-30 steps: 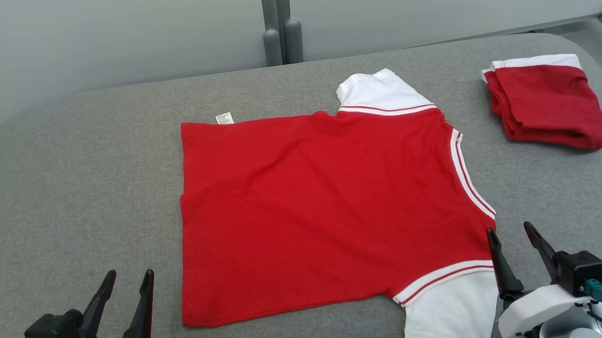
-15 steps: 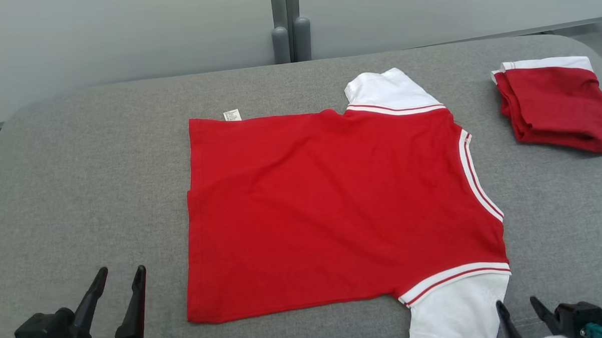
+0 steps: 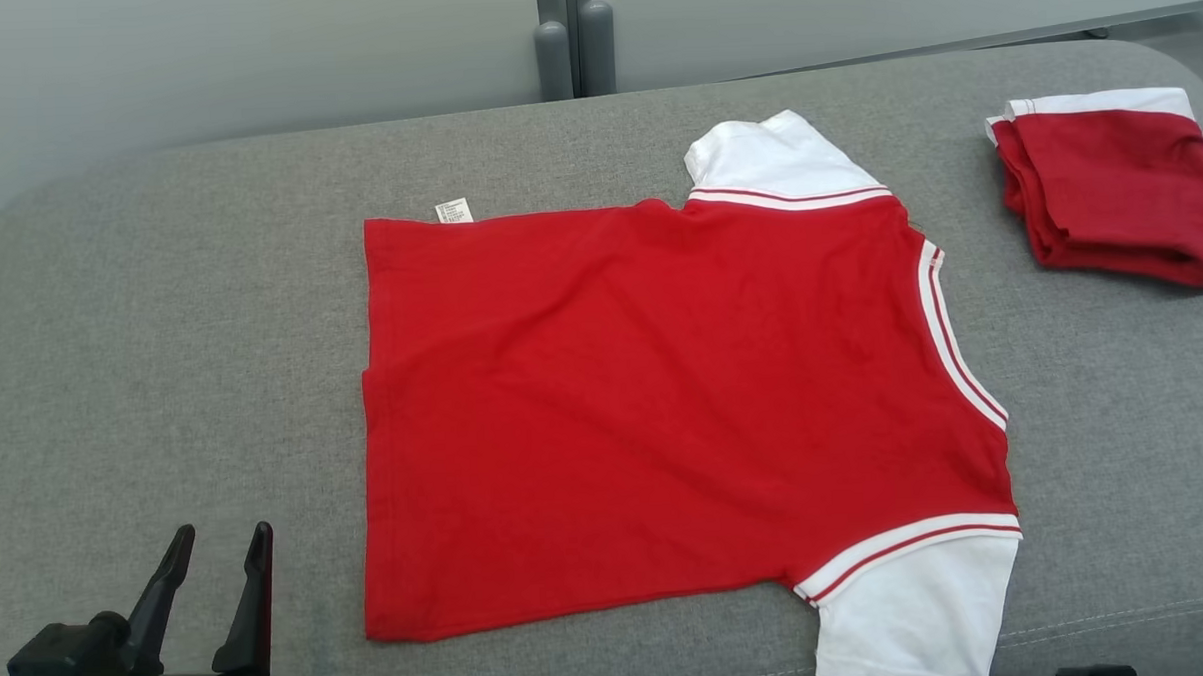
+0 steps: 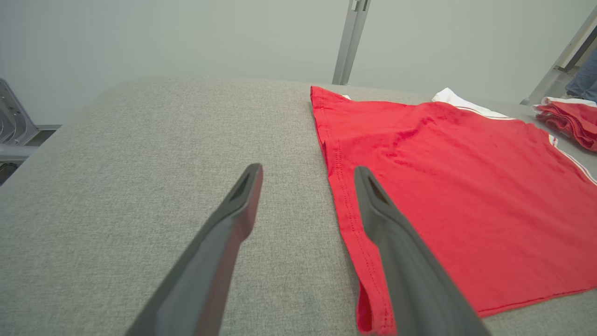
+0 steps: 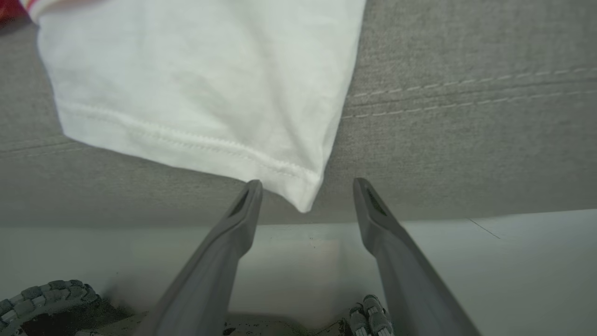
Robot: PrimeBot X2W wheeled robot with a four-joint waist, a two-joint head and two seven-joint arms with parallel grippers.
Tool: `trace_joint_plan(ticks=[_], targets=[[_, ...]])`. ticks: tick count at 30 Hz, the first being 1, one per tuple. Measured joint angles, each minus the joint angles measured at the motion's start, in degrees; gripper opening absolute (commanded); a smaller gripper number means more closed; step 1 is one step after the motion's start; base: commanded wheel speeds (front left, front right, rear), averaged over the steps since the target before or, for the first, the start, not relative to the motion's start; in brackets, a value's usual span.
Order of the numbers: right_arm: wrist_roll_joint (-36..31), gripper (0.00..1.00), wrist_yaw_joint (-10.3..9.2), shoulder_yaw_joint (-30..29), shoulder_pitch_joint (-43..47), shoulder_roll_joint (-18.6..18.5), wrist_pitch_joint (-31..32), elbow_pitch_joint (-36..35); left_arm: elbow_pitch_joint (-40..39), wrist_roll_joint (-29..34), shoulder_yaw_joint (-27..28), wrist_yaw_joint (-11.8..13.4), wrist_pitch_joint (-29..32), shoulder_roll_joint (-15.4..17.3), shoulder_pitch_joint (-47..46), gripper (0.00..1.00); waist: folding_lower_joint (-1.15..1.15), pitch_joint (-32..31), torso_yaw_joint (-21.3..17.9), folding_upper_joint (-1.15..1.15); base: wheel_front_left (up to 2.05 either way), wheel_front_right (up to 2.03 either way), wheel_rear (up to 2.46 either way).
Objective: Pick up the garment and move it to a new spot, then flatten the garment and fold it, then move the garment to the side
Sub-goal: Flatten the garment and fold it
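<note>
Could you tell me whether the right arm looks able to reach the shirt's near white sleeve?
Probably yes: the right gripper stands open, and a corner of the white sleeve, draped over the edge of the grey surface, sits in line between its fingers with nothing in the way.

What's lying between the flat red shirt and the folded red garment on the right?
Nothing: bare grey padded surface runs between the red shirt and the folded red garment, clear in the head view.
</note>
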Motion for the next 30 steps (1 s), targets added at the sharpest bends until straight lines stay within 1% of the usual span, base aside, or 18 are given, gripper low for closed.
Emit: trace_joint_plan(ticks=[5,6,7,8,9,10,11,18,20,23,27,30], targets=[[0.62,1.0,0.45,-0.1,-2.54,1.0,0.05,1.46,0.05,0.51,-0.02,-0.48,0.0,-0.02,-0.03,1.0,0.0,0.27,-0.23,0.0,0.0,0.0,0.0],[0.88,0.88,0.88,-0.12,-2.86,1.09,0.31,1.9,0.05,0.58,-0.03,-0.48,0.0,-0.03,-0.03,1.0,0.0,0.28,-0.21,0.0,0.0,0.0,0.0],[1.05,0.8,0.9,-0.1,-3.0,1.19,0.52,2.34,0.07,0.58,-0.03,-0.49,0.0,-0.07,-0.03,1.0,0.0,0.28,-0.17,0.0,0.0,0.0,0.0],[1.04,0.76,0.91,-0.04,-3.05,1.31,0.58,2.83,0.1,0.58,-0.03,-0.52,0.0,-0.09,-0.03,1.0,0.0,0.27,-0.13,0.0,0.0,0.0,0.0],[1.04,0.7,1.02,0.02,-3.05,1.37,0.59,3.36,0.13,0.59,-0.03,-0.54,0.0,-0.13,-0.03,1.0,0.0,0.27,-0.08,0.0,0.0,0.0,0.0],[1.04,0.56,1.2,0.05,-3.05,1.43,0.74,3.81,0.2,0.67,-0.03,-0.55,0.0,-0.19,-0.02,1.0,0.0,0.25,-0.03,0.0,0.0,0.0,0.0],[1.04,0.53,1.37,0.05,-3.07,1.49,0.74,4.2,0.24,0.83,-0.02,-0.55,0.0,-0.24,-0.02,1.0,0.0,0.23,0.03,0.0,0.0,0.0,0.0],[1.1,0.48,1.42,0.04,-4.0,1.91,0.65,5.86,1.15,0.88,-0.1,-1.0,0.0,-0.73,0.0,1.0,0.0,0.23,0.33,0.0,0.0,0.0,0.0],[1.1,0.47,1.44,0.04,-4.33,1.91,0.47,6.15,2.7,-0.09,-1.13,-1.08,0.43,-1.12,0.36,1.0,0.0,0.22,0.32,0.0,0.0,0.0,0.0],[1.1,0.48,1.92,0.05,-4.61,1.89,0.37,6.79,4.17,-1.08,-4.19,-1.59,2.96,-1.98,2.21,1.0,0.0,0.19,0.21,0.0,0.0,0.0,0.0],[1.1,0.47,1.93,0.04,-5.21,1.88,0.08,7.57,5.5,-3.7,-5.63,-1.74,6.14,-2.56,2.97,1.0,0.0,0.18,0.0,0.0,0.0,0.0,0.0],[1.11,0.47,1.99,-0.05,-5.27,1.87,-0.29,7.99,5.75,-4.47,-6.73,-1.78,8.46,-2.9,3.15,1.0,0.0,0.39,-0.07,0.0,0.0,0.0,0.0]])
